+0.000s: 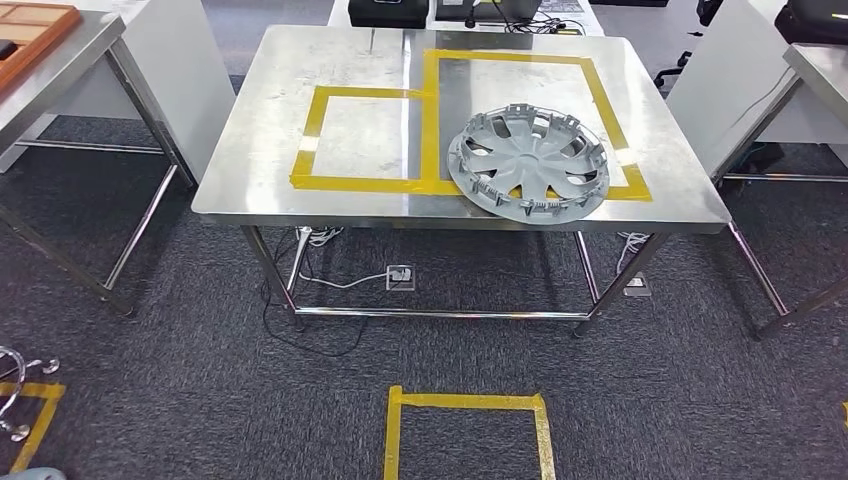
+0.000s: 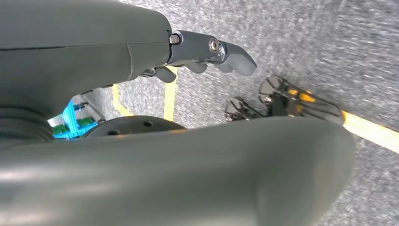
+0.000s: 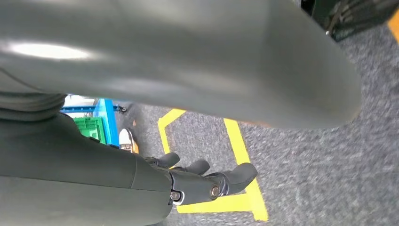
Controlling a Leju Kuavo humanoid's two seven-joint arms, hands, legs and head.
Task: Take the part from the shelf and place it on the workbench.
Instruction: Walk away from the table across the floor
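On the workbench: 1 hubcap (image 1: 529,161), the part, lies flat at the near right of the steel workbench (image 1: 250,180), its near edge reaching the table's front edge.
Hubcap count: 1, grey, with spokes and clips round its rim.
Tape outlines on the bench: 2 yellow rectangles, a small one (image 1: 360,140) on the left and a large one (image 1: 520,120) on the right; the hubcap sits over the near side of the large one, partly across the tape.
Tape on the floor: 1 yellow square (image 1: 467,432) in front of the bench in the head view, plus a yellow corner at the far left edge.
Side tables: 2, 1 at each side of the workbench (image 1: 60,60) (image 1: 820,70).
Head view shows: bench, hubcap, cables and a floor socket (image 1: 400,276) under the table.
Left wrist view shows: the left hand (image 2: 211,52) over grey carpet (image 2: 329,52), yellow floor tape and 2 dark mechanical parts (image 2: 282,101) beside it.
Right wrist view shows: the right hand (image 3: 207,181) over carpet and a yellow tape square (image 3: 235,197), with green crates (image 3: 89,127) on a blue rack behind.
Left fingers: loosely curved, spread, grasping nothing.
Right fingers: loosely curved, spread, grasping nothing.
Hubcap relative to fingers: well apart; it rests on the bench, with neither hand touching it.
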